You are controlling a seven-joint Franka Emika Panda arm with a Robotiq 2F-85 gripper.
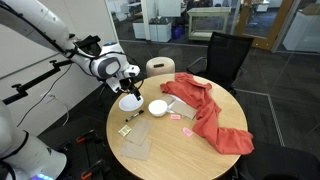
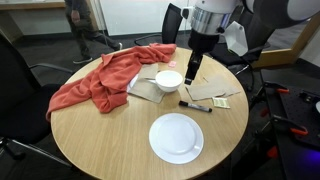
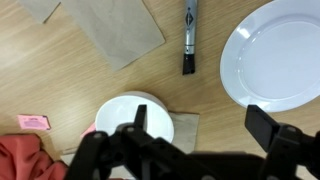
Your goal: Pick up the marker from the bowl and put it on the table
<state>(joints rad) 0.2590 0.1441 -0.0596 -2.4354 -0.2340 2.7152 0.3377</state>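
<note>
Glossy white, rounded arm (image 1: 40,28) shells with dark joint seams; the gripper (image 2: 194,70) is black, blocky and matte.

Matt light-wood table (image 2: 100,145), smooth white bowl (image 2: 168,78) and plate (image 2: 176,137), rumpled red cloth (image 2: 100,80).

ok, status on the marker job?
Pincer open, empty, above the tabletop. Thin dark marker lies on the light wood round table, outside small white bowl, near flat white plate. Nothing blocking.
</note>
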